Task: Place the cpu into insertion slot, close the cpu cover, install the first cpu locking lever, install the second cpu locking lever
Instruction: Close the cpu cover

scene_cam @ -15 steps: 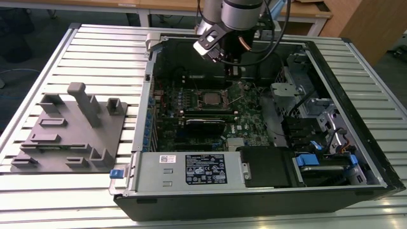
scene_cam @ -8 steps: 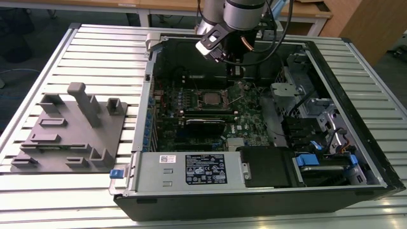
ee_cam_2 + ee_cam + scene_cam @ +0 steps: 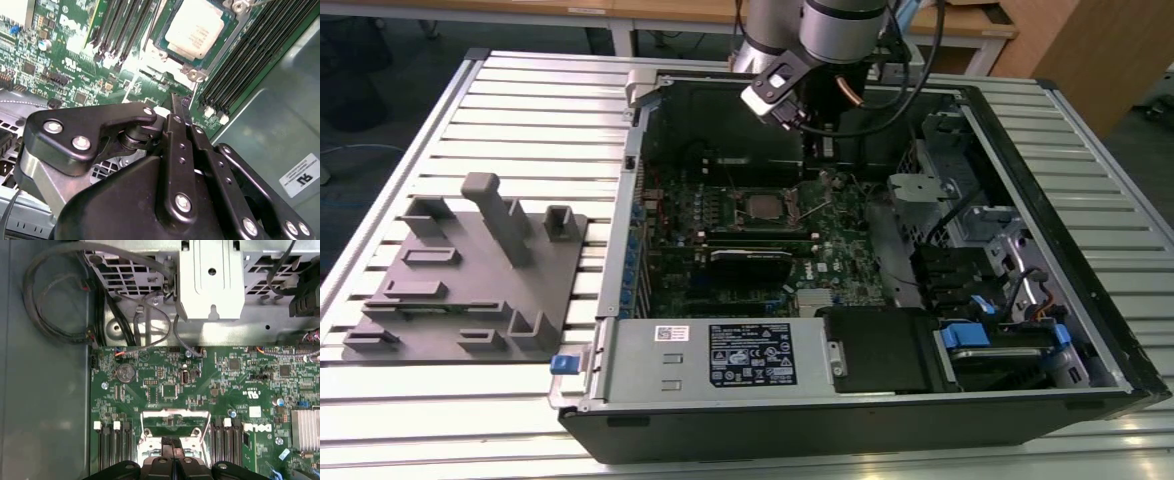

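The gripper, fingers pressed together and empty, hangs over the motherboard at the insertion slot's edge. The cpu lies seated in the slot. Memory slots crowd both sides, and open board stretches toward the case wall.

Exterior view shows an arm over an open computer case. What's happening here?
A Universal Robots arm reaches into the open computer case on the slatted table. Its end effector, shut and holding nothing, hangs over the motherboard near the insertion slot. The cpu already lies in the slot, with the cpu cover standing open beside it. The cover is not latched down.
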### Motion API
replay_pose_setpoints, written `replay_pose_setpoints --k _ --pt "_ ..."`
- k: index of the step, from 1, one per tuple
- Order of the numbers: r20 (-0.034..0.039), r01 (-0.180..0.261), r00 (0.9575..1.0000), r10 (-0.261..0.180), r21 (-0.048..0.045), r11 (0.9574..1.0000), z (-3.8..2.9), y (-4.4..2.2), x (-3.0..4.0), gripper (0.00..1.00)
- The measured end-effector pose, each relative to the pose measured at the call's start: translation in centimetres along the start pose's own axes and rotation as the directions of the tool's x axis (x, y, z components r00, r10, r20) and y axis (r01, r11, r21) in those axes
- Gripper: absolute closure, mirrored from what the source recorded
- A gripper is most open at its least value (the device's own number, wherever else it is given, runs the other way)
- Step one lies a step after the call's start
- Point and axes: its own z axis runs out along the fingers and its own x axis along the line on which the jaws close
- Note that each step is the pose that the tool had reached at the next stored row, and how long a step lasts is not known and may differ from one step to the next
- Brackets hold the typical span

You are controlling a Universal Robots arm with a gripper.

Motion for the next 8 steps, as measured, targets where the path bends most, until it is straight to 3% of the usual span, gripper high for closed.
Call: replay_pose_setpoints --k 8 --pt "0.0 0.0 1.0 0.0 0.0 1.0 0.09 1.4 0.22 0.9"
